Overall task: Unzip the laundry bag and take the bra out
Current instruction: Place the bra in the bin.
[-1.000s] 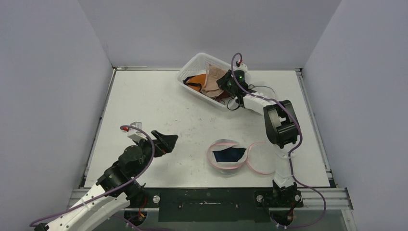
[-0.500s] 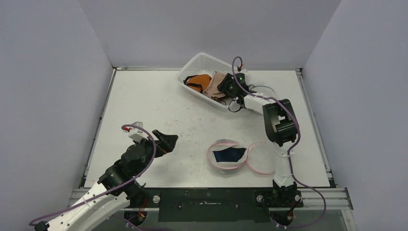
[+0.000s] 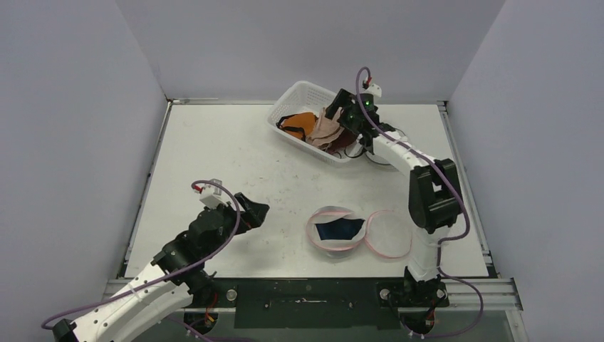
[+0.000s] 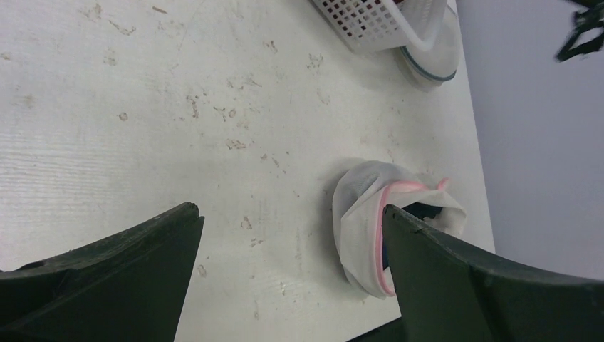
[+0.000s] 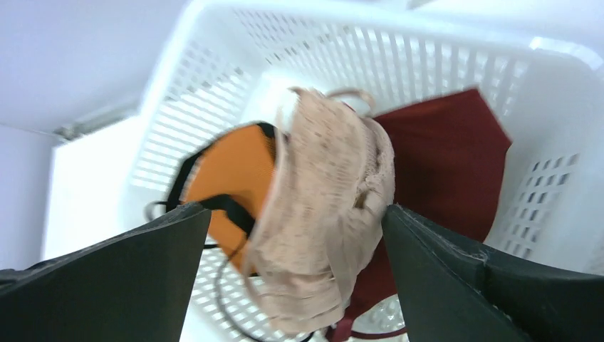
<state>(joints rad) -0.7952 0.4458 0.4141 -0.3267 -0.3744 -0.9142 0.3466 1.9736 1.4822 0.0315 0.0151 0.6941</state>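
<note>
Left gripper [image 3: 253, 210] hangs over the near-left part of the table [image 3: 214, 157], jaws spread wide, nothing in them. To its right the laundry bag [image 3: 340, 229] lies unzipped, pink trim gaping, something dark blue showing inside. Further back, the white basket [image 3: 303, 87] holds the beige bra [image 3: 326, 130], which sits between an orange garment [image 3: 303, 122] and a dark red garment [image 3: 347, 140]. Right gripper [image 3: 344, 114] hovers just above the bra, jaws wide apart, gripping nothing.

Perforated white plastic basket [image 5: 399, 64], lacy beige cloth bra [image 5: 327, 199], sheer mesh laundry bag [image 4: 356, 206], scuffed matt table [image 4: 142, 107]
</note>
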